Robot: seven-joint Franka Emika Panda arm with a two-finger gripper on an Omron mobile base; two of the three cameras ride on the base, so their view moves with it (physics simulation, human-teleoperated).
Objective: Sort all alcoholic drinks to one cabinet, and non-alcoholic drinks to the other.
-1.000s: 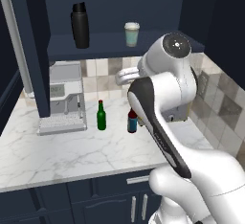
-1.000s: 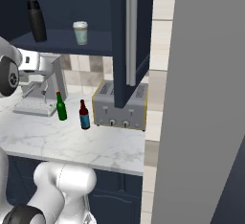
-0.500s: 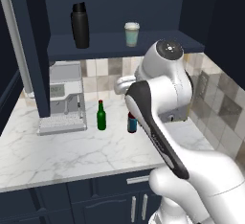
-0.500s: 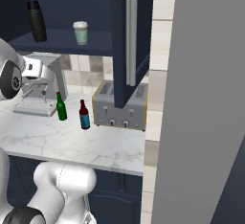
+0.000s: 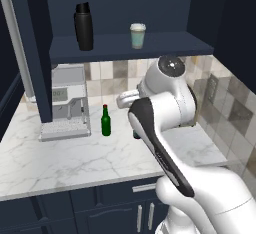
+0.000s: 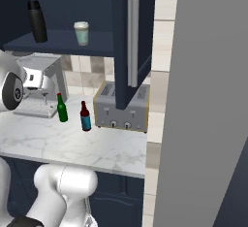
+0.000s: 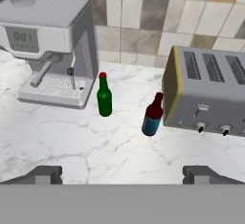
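Approaching the bottles, I have the gripper [image 7: 122, 173] spread and empty; next I'd descend on the red-brown bottle [image 7: 153, 115] (nearest, beside the toaster [image 7: 206, 94]).

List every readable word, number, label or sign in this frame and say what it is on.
"001", roughly: pale digits on the small display of the espresso machine; soft, so uncertain.
Blue label on the red-brown bottle: no text can be made out.
Green bottle: no label text visible.
Toaster: marks by its knobs too small to read.
Teal cup and black flask on the shelf: no lettering visible.
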